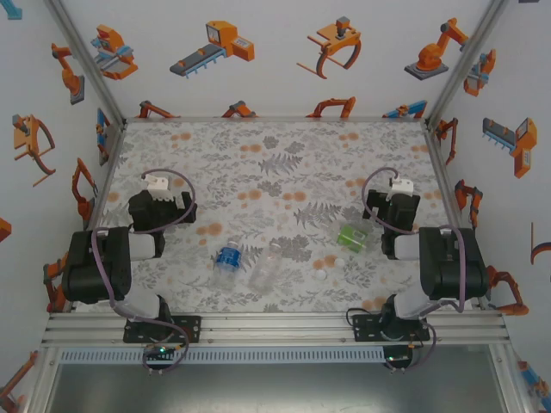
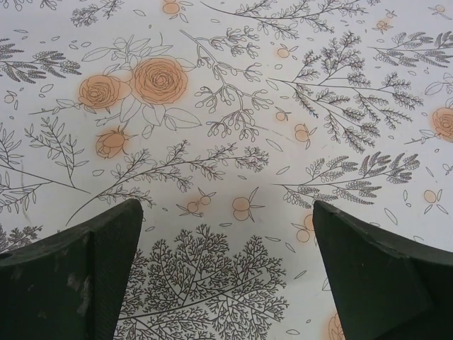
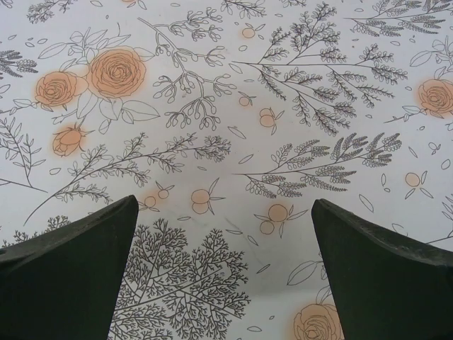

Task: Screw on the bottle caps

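Three bottles lie on the floral table in the top view. The one with a blue label (image 1: 227, 261) is near the front centre, with a plain colourless one (image 1: 264, 269) right beside it. The green-tinted one (image 1: 352, 235) lies further right. Two tiny white bottle caps (image 1: 343, 262) (image 1: 321, 276) rest loose between the colourless and green bottles. My left gripper (image 1: 157, 209) (image 2: 226, 269) hovers at the left, apart from the bottles, open over bare cloth. My right gripper (image 1: 393, 209) (image 3: 225, 265) hangs just right of the green bottle, open, with nothing between its fingers.
The table (image 1: 284, 163) has a floral cloth and is walled by white panels printed with orange robots. An aluminium rail (image 1: 275, 327) runs along the near edge, where both arm bases are bolted. The far half of the cloth is bare.
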Robot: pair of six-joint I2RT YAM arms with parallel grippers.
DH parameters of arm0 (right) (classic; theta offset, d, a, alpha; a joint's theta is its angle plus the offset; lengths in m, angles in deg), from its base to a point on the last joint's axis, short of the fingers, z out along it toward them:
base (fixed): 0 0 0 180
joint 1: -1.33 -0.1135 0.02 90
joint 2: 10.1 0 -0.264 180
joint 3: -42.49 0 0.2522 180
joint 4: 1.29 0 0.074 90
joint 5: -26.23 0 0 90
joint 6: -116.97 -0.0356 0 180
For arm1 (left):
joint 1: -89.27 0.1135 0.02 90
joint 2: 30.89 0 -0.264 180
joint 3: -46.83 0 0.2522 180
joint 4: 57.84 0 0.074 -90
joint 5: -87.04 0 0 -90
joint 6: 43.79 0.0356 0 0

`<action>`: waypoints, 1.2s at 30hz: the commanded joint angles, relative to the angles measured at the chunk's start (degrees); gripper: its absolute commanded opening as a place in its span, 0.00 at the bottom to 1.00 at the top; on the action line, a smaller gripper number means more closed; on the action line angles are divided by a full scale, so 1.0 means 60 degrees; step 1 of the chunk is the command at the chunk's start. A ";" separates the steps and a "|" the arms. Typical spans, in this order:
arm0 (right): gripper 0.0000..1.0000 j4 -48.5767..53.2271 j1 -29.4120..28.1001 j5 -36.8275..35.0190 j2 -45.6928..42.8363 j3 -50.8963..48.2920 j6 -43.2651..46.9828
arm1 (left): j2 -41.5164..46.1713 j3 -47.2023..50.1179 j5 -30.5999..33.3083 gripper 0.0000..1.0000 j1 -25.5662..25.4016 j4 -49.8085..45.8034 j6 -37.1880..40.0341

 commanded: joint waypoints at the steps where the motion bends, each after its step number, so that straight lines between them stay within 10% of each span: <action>1: 0.99 -0.0276 0.0038 -0.0152 -0.0029 0.0210 -0.0039 | 0.0093 -0.0006 -0.0175 0.97 0.0015 0.0295 0.0077; 36: 0.99 -0.0276 0.0039 -0.0160 -0.0030 0.0210 -0.0034 | 0.0028 -0.0153 0.0998 0.97 0.0030 0.0071 -0.0367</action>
